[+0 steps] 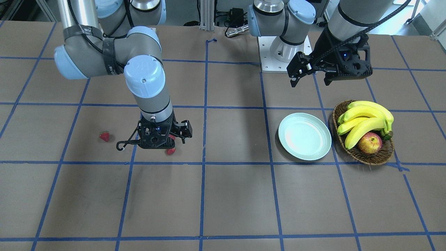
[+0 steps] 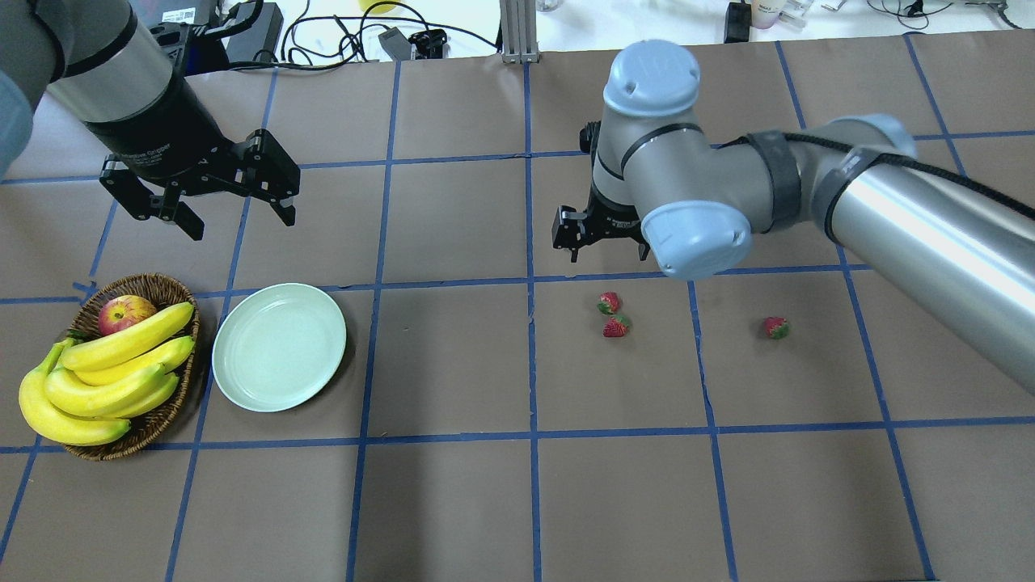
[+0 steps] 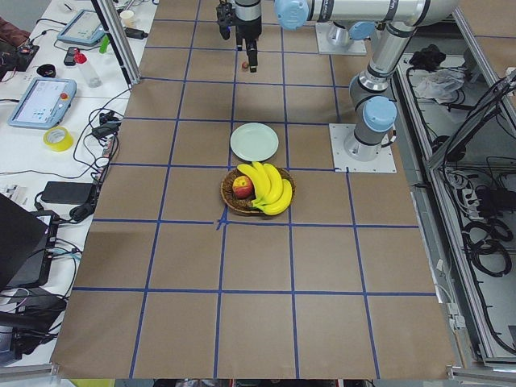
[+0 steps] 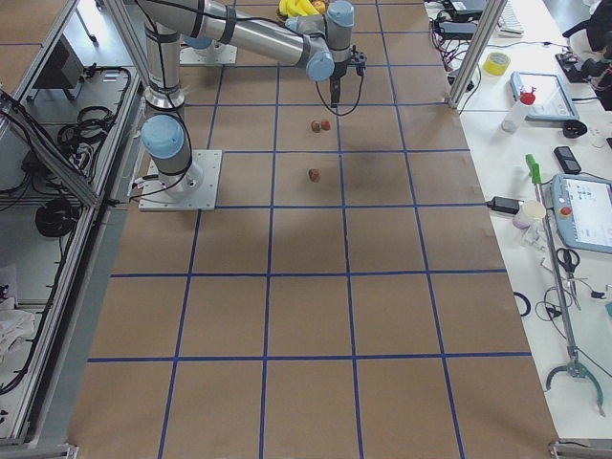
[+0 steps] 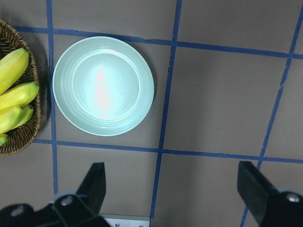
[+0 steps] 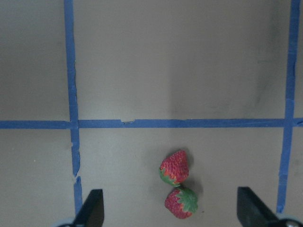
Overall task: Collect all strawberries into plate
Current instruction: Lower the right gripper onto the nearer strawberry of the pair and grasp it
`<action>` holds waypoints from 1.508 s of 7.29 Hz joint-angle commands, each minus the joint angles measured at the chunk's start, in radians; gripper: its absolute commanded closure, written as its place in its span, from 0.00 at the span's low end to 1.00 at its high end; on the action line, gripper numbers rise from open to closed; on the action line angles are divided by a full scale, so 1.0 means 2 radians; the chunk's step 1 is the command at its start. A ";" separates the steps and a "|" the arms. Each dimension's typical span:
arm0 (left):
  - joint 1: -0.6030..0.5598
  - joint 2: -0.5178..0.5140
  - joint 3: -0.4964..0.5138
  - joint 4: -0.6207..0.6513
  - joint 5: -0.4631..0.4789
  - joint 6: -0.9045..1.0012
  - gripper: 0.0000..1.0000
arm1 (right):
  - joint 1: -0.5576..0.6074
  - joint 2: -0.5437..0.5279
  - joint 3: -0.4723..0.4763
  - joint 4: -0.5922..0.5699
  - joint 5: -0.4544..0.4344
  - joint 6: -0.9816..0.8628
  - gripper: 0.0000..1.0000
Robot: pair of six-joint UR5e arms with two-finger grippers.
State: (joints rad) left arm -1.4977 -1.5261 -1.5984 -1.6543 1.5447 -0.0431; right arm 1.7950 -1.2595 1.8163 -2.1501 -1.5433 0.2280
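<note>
Currently the right tool [image 2: 606, 246] hangs open over two adjacent strawberries [image 6: 175, 168], a third strawberry [image 2: 776, 327] well apart. The left tool [image 2: 242, 226] gapes open near the plate [image 2: 279, 347].

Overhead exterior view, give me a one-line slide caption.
Three strawberries lie on the table near the open right gripper; the plate beside the basket is empty.

1. Front and overhead views look steeply down on the desk [image 2: 453, 485] from opposite sides.
2. Side views look along it from either end.
3. Left wrist view sits close over the plate [image 5: 103, 86]; right wrist, over two strawberries [image 6: 175, 168].
</note>
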 commanded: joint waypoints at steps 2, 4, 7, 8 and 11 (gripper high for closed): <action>0.000 0.001 -0.005 0.000 -0.001 0.000 0.00 | 0.001 0.039 0.027 -0.033 -0.008 0.001 0.04; 0.000 0.004 -0.006 0.000 0.000 0.002 0.00 | 0.001 0.060 0.028 -0.061 -0.008 0.001 0.04; 0.001 0.011 -0.010 -0.005 0.001 0.005 0.00 | 0.001 0.063 0.032 -0.064 -0.010 0.000 0.33; 0.000 0.011 -0.016 -0.005 0.000 0.002 0.00 | 0.001 0.063 0.039 -0.063 -0.008 0.001 0.63; 0.000 0.011 -0.017 0.002 0.000 0.004 0.00 | 0.001 0.059 0.019 -0.062 0.003 0.019 0.97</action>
State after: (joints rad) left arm -1.4971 -1.5024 -1.6352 -1.6571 1.5454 -0.0383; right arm 1.7963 -1.1375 1.8760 -2.2754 -1.5455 0.2406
